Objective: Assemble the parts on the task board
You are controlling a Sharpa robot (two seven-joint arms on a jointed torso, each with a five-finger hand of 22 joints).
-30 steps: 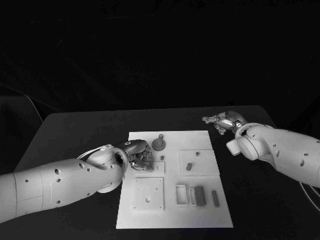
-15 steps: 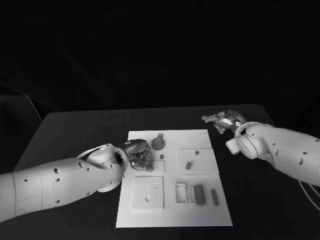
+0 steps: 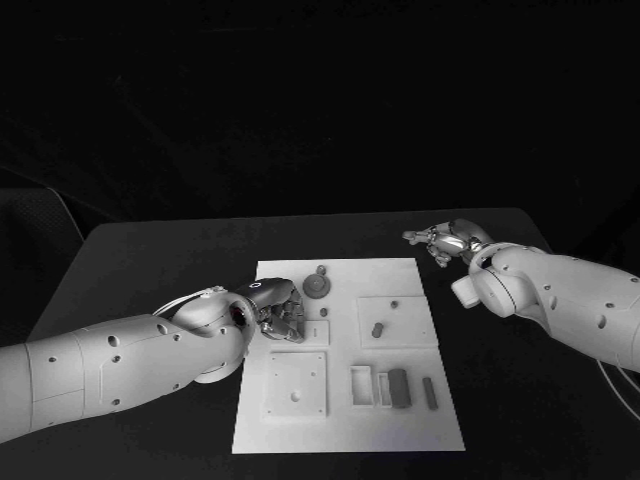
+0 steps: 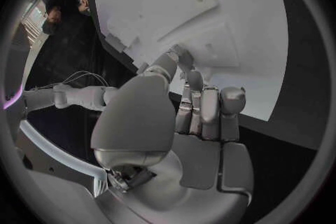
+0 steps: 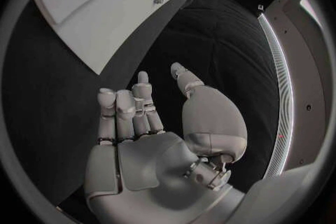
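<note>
Barely shifted over the last second, the left hand (image 3: 274, 312) hovers curled and empty at the task board's (image 3: 407, 420) nine-o'clock edge beside the gear-shaped part (image 3: 317, 286), which it should approach squarely, while the right hand (image 3: 446, 241), open and empty, waits off toward two o'clock.

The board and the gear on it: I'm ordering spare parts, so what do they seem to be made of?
The board looks like matte white plastic: even, dull surface with crisp raised blocks, possibly printed. The gear looks like matte grey plastic, with no metallic shine, though that is uncertain at this range.
</note>
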